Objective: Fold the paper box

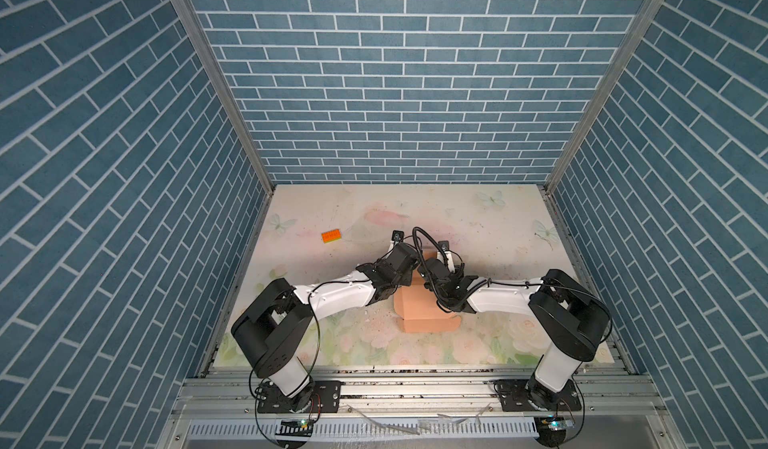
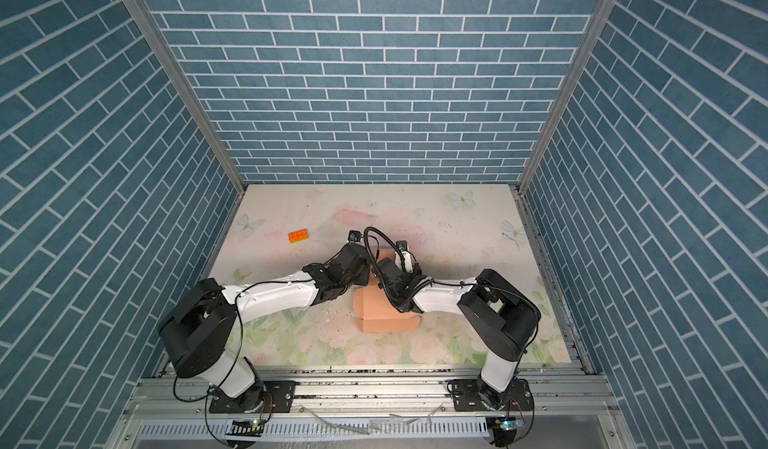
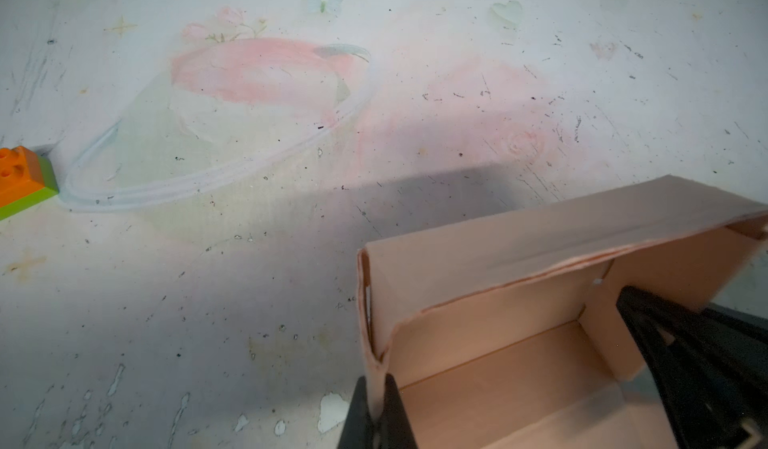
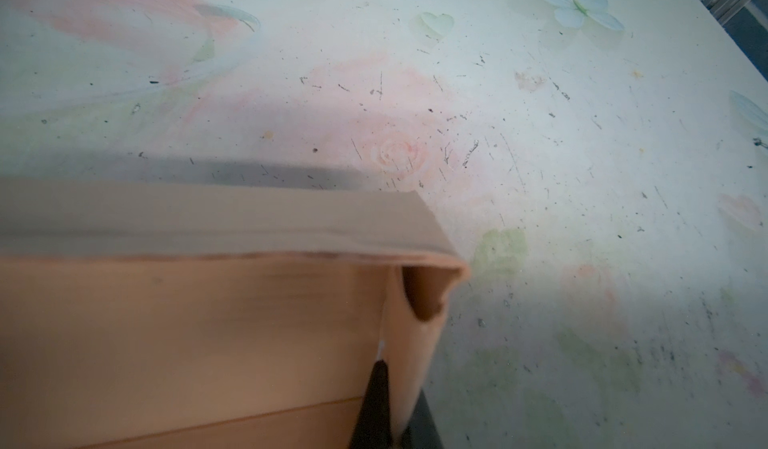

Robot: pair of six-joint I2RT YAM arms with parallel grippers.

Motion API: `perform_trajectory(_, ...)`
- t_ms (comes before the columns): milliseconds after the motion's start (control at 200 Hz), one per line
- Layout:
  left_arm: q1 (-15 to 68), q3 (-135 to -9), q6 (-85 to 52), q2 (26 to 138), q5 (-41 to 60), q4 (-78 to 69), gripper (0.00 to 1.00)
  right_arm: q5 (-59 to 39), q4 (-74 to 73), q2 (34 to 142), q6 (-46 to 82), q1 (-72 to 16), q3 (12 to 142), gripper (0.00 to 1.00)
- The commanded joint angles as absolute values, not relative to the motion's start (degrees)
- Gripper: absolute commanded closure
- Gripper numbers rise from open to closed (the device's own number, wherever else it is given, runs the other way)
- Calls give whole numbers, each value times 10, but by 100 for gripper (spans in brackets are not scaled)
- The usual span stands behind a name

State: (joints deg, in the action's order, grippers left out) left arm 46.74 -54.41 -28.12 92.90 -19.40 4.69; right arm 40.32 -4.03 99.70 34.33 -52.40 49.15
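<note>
Your left gripper point(image 3: 376, 393) is clamped on one short side wall of the peach-tan thin cardboard paper box point(image 3: 498, 301), with the wall's top edge pinched between its black fingers. Your right gripper point(image 4: 399, 405) is pinched the same way on the opposite side wall. Between them both short walls stand upright. The long far wall also stands, and its top strip is bent along a crease. In both top views the paper box point(image 1: 419, 314) sits near the middle of the floral-printed counter point(image 1: 498, 226), slightly toward the front edge. A panel with rounded tabs lies flat on that side.

This looks like the wall-raising step: the tray is formed but nothing locks it. The next move probably calls for one gripper to let go and turn the far strip down into the tray while the other holds its wall square. Release gently, since the thin card may spring open.

The small orange studded toy brick point(image 1: 331, 236) lies well apart toward the far left corner, out of your way.
</note>
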Motion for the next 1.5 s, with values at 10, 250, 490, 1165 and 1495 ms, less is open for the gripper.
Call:
perform_trajectory(10,466,-565,-286,932,-202,57,100,416,-40,1018,350,-525,498,100)
perform_trajectory(250,465,-575,-290,948,-196,69,95,362,-117,984,346,-523,440,100)
perform_trajectory(490,458,-565,-287,936,-191,71,70,323,-176,935,320,-522,378,100)
perform_trajectory(1165,402,-441,-272,873,7,-83,64,307,-207,923,307,-523,358,100)
perform_trajectory(1495,403,-421,-278,880,-3,-101,76,309,-223,914,307,-523,344,100)
